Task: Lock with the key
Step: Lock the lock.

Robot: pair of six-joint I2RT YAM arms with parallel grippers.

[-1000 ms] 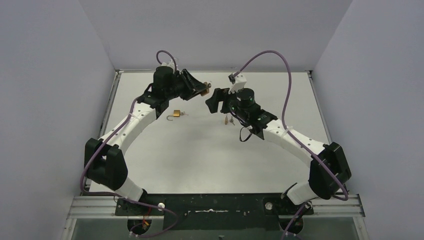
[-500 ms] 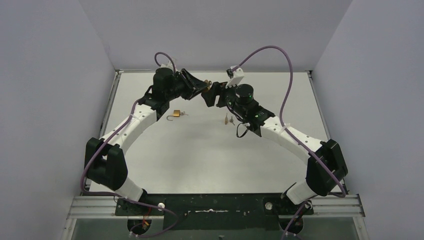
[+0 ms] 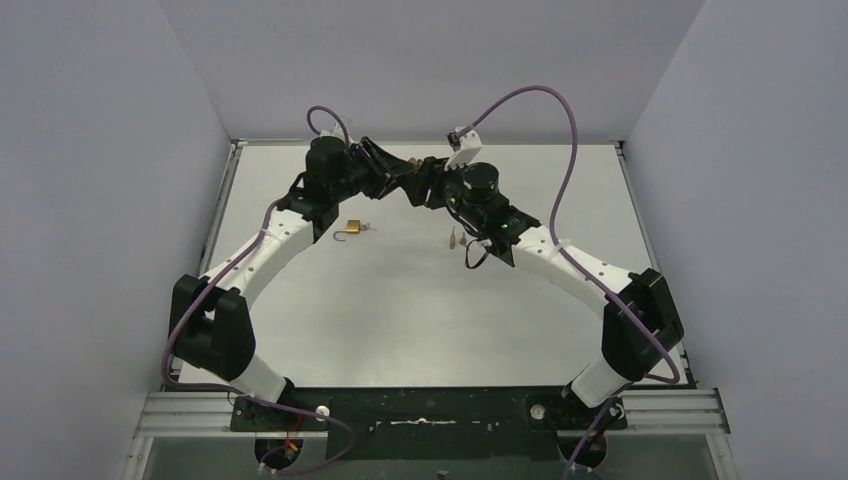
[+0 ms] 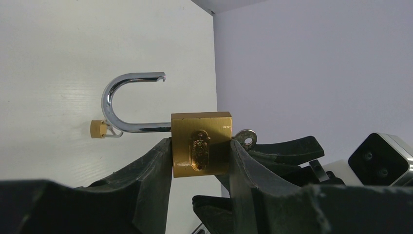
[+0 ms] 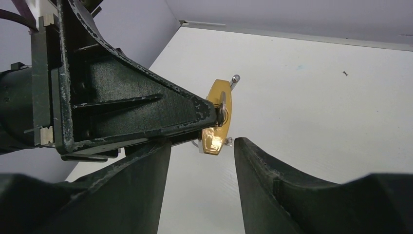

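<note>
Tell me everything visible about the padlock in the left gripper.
The padlock has a square, brass-looking body with an embossed oval badge and a shiny steel shackle. The shackle is open: one leg sits in the body, its notched free end out. A silver key sticks from the opposite end. The left gripper clamps the body by its sides, above the table.

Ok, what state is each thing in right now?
held padlock: shackle open, unlocked.
key: inserted in held padlock.
left hand: shut on held padlock.
right hand: open, near the key, not gripping.
second padlock: lying on table, shackle unclear.
</note>
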